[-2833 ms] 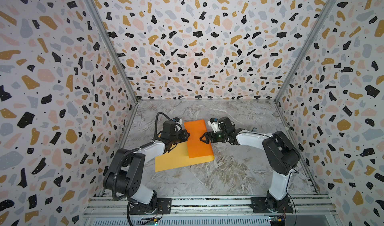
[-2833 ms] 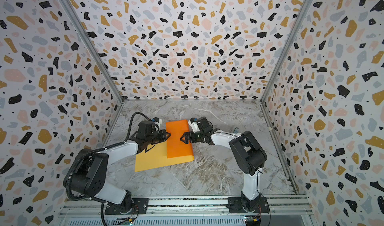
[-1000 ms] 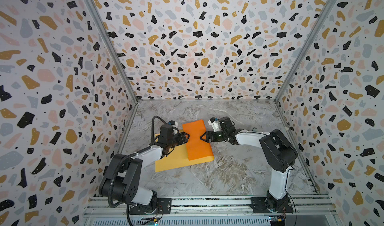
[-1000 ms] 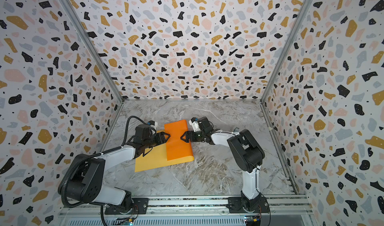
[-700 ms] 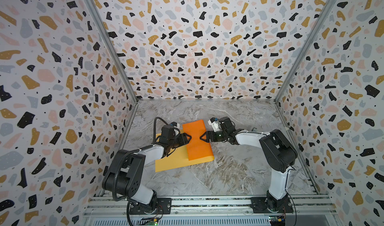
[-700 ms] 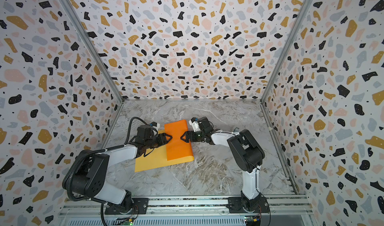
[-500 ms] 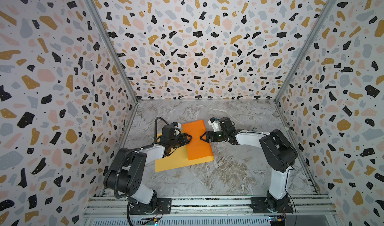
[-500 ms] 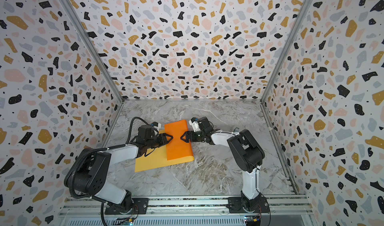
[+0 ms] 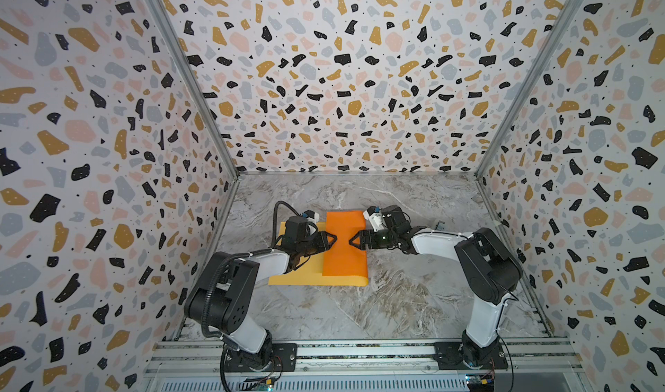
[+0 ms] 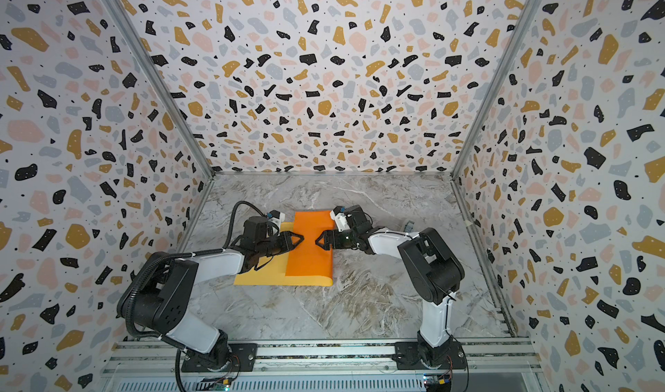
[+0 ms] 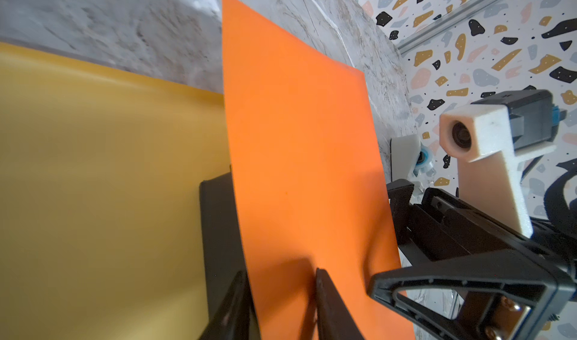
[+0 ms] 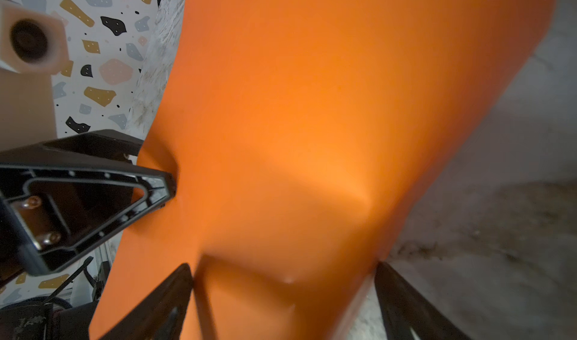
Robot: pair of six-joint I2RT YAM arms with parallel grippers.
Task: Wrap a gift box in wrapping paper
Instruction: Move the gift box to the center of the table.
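Note:
The wrapping paper lies on the marble table, mustard-yellow face (image 9: 295,276) up. Its right part is folded leftward as an orange flap (image 9: 343,249) (image 10: 309,253). The flap covers the gift box, and only the box's dark side (image 11: 215,229) shows under the flap's edge. My left gripper (image 9: 333,238) (image 11: 281,274) straddles that edge. One finger is beside the box under the flap, the other is on the orange, and a gap shows between them. My right gripper (image 9: 352,240) (image 12: 282,265) faces it, jaws wide apart around the paper-covered right side.
Terrazzo walls (image 9: 108,192) close in the table at left, back and right. A small white and blue object (image 11: 418,160) sits on the table behind the right arm (image 9: 439,224). Both arm bases stand on the front rail (image 9: 360,350).
My left gripper has moved right, onto the flap's left edge, and its jaws have widened. The right gripper has stayed where it was, and the paper has turned a little.

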